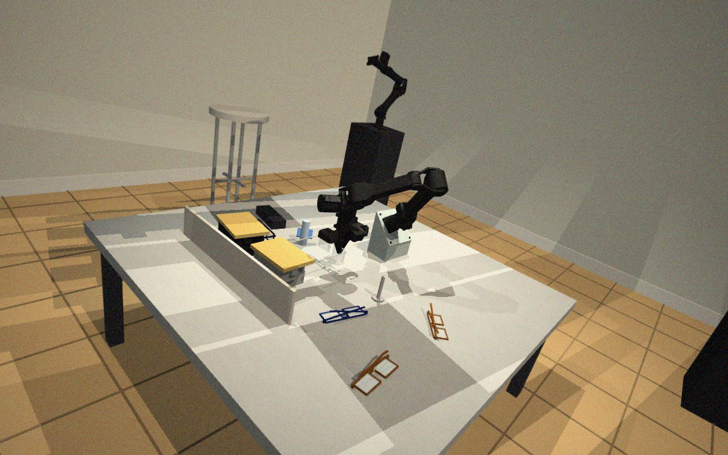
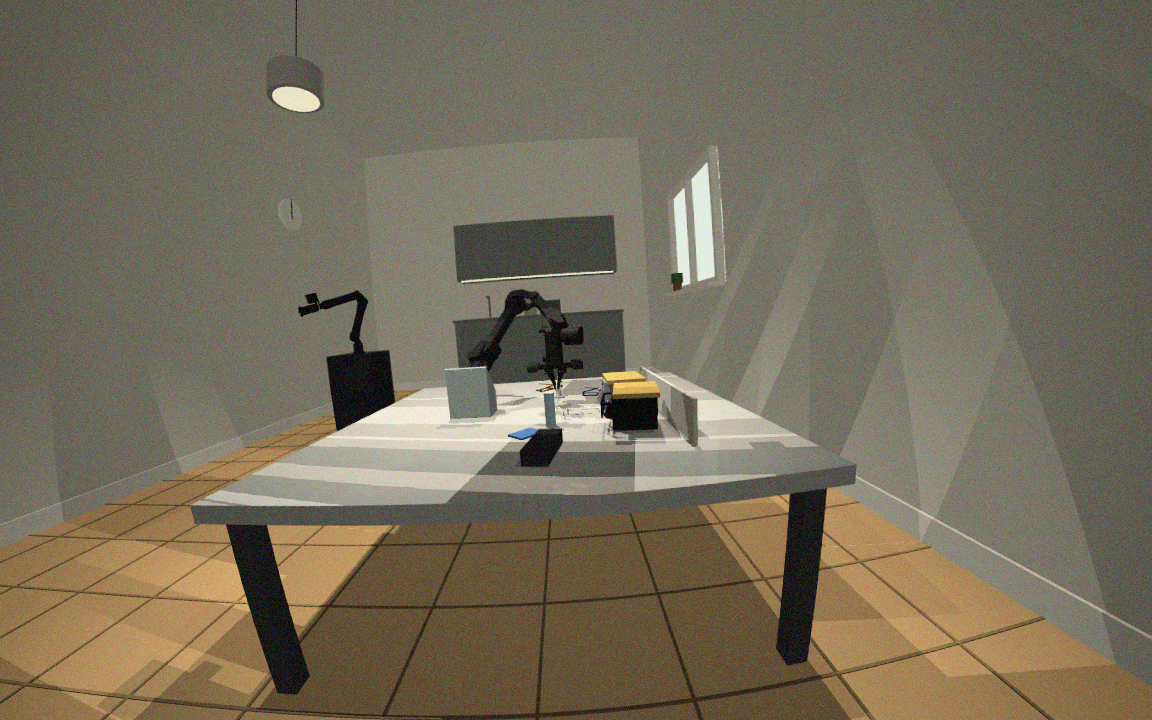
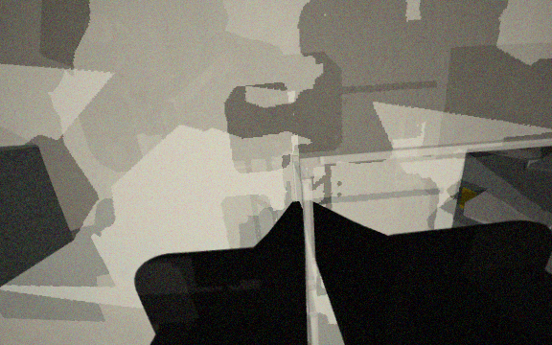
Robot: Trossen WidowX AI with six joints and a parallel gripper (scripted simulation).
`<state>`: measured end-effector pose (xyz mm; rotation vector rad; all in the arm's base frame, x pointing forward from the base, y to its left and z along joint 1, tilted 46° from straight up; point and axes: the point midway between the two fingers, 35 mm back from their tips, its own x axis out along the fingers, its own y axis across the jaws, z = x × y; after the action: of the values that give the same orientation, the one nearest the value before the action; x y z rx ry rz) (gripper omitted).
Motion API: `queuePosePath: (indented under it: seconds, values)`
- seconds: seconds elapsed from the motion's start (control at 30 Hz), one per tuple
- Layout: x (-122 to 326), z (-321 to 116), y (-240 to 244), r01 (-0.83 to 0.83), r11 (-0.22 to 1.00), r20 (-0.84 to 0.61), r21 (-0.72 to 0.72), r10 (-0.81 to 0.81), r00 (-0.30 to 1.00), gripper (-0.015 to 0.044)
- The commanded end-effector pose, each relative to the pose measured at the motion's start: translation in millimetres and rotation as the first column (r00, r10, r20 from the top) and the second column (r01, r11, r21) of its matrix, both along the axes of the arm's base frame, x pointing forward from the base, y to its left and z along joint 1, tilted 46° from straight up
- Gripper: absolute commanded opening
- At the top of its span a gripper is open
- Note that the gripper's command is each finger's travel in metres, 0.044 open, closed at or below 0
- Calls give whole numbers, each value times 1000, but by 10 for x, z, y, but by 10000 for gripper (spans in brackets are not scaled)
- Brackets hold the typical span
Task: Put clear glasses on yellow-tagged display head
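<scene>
My gripper (image 1: 341, 249) (image 2: 558, 386) (image 3: 301, 209) points down over the table, shut on a thin part of the clear glasses (image 1: 330, 263) (image 3: 310, 244). A clear bar of them runs right in the wrist view, over the edge of a dark grey head. A small yellow patch (image 3: 468, 196) shows there. In the top view, two blocky heads with flat yellow tops stand by the low wall: the nearer one (image 1: 282, 254) lies left of my gripper, the farther one (image 1: 242, 224) (image 2: 634, 410) beyond it. Contact between glasses and head cannot be made out.
A grey wedge block (image 1: 388, 244) (image 2: 470, 392) (image 3: 12, 216) stands opposite the heads. A low wall (image 1: 236, 263) (image 2: 678, 407) runs beside them. A pale cylinder (image 1: 304, 232) (image 2: 549, 410), a black box (image 1: 270, 216) (image 2: 541, 446), a small post (image 1: 380, 288), blue glasses (image 1: 324, 320) and two brown pairs are around.
</scene>
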<state>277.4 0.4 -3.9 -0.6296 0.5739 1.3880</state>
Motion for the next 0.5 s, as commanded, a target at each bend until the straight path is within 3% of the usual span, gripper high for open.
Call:
queuePosePath:
  seconds: [0.0, 0.47]
  values:
    - [75, 15, -8, 5, 1000, 0, 4, -5, 1000, 0]
    - [292, 32, -23, 3, 1000, 0, 4, -3, 1000, 0]
